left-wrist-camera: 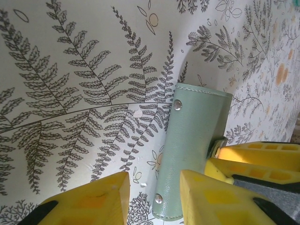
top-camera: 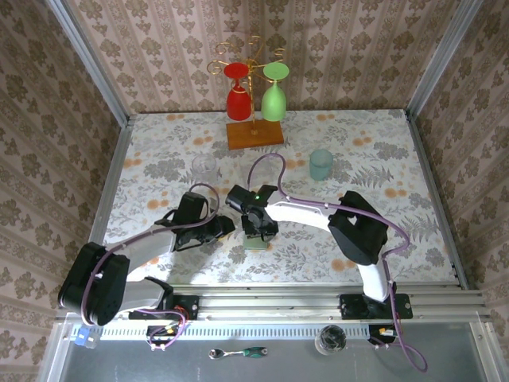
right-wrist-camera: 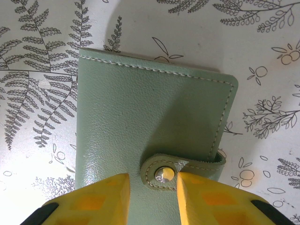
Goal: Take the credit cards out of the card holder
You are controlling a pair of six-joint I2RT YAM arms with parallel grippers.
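**Snap not yet undone: both grippers at the closed card holder**

The right gripper [right-wrist-camera: 152,187] has its jaws at a narrow gap, one on either side of the snap tab [right-wrist-camera: 161,174] on the card holder [right-wrist-camera: 154,108]. Whether a pad actually touches the tab is hard to tell from this angle, and no firm pinch shows.

The left gripper [left-wrist-camera: 152,194] has its jaws part open, straddling one end of the holder. One finger [left-wrist-camera: 93,201] is clear of the leather and the other sits over it (nothing clamped).

The holder lies flat and folded on the fern-print table [top-camera: 382,151], with its stud fastened. In the top view it is directly beneath the right gripper. The teal cup [top-camera: 320,165] stands well apart from the holder, beyond it to the right.

Step, as I judge it: opening the holder, the very start of the task. The cards are presumably inside and none are out.

The next move calls for the right jaws to close on the tab and peel it off the stud. Meanwhile the left gripper should pin or pinch the holder's end so the body doesn't lift or slide. After that the flap can be folded back to expose the pockets.
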